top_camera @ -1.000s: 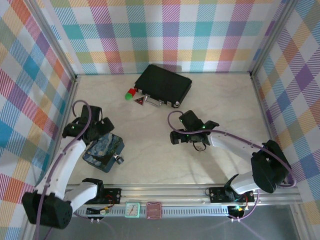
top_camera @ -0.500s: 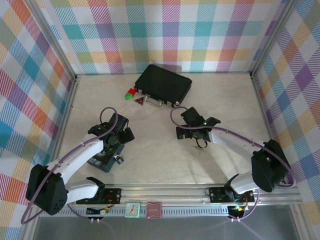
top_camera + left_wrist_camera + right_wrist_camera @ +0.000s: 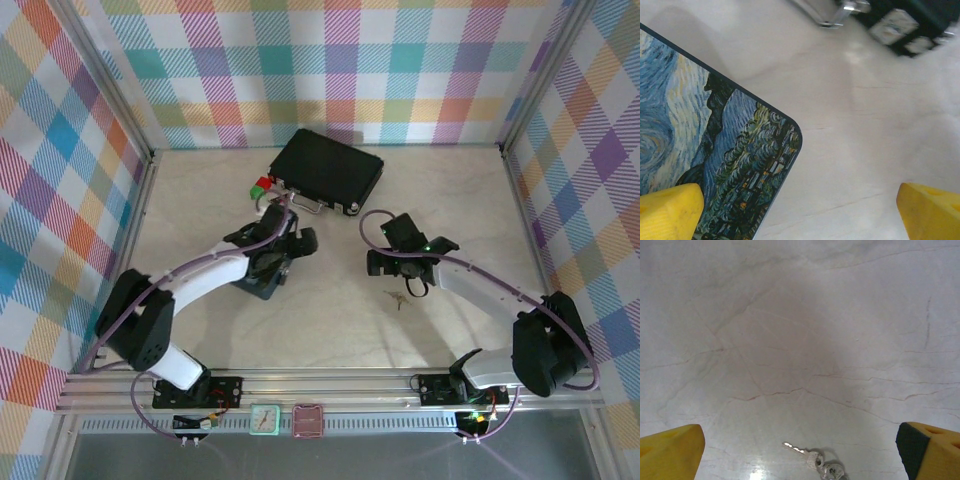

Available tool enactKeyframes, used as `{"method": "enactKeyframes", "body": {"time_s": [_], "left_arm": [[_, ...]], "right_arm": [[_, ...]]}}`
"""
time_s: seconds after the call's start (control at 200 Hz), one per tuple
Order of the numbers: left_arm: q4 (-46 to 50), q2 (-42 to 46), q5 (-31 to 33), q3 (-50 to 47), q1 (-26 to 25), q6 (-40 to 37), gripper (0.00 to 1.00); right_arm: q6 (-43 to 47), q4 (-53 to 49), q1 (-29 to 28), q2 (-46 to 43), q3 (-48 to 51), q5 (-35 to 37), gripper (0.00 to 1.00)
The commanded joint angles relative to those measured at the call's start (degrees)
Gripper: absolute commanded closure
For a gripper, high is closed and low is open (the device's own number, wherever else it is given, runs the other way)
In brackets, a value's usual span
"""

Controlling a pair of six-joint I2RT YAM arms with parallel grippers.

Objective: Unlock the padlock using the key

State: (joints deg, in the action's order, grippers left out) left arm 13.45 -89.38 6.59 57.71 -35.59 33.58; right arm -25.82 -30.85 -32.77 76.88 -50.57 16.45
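The tiny thin dull-grey metal key lies on the pale marble table, right of centre, just nearside of the right gripper, which is spread wide and empty. The left gripper, equally wide and empty, hangs over a corner of the blue starry-painting tin.

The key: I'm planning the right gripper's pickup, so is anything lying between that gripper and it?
Nothing visible does. In the right wrist view the key lies on bare table, framed by the open right gripper, with only tabletop around it.
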Motion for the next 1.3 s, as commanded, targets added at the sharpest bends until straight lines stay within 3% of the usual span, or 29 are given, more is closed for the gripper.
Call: {"method": "enactKeyframes", "body": {"time_s": [0.0,0.14,0.33,0.48,0.68,0.955,1.18,1.295], "left_arm": [[5.13,-2.5,-4.69,2.65,-0.95,-1.07,0.0],[9.22,-0.09,-0.91,6.02,2.4,-2.97,0.0],[5.54,0.23,-0.46,6.19,11.42,-2.91,0.0],[2.99,-4.21,-0.34,7.68,14.38,-2.85,0.0],[-1.79,-11.69,-5.59,10.29,13.86,-2.89,0.0],[-3.6,-20.5,-10.98,20.23,8.37,-5.58,0.0],[-4.76,-26.1,-13.96,28.02,5.27,-2.74,0.0],[-4.31,-23.68,-11.24,27.81,5.36,-2.29,0.0]], "right_arm": [[-0.81,0.35,1.27,-2.56,1.55,-1.54,0.01],[-0.55,0.95,2.06,-4.93,3.1,-2.32,0.01],[0.52,2.21,3.94,-5.21,4.43,-3.81,0.01],[-0.41,0.06,6.43,-2.29,3.27,-5.31,0.0],[-1.91,-3.83,8.48,0.57,3.14,-9.13,0.14],[-2.41,-3.17,9.13,-1.27,8.22,-16.79,0.38],[-1.89,-1.4,8.96,1.06,9.87,-19.46,0.41],[-0.75,-0.29,8.61,2.72,9.27,-19.64,0.43]]}}
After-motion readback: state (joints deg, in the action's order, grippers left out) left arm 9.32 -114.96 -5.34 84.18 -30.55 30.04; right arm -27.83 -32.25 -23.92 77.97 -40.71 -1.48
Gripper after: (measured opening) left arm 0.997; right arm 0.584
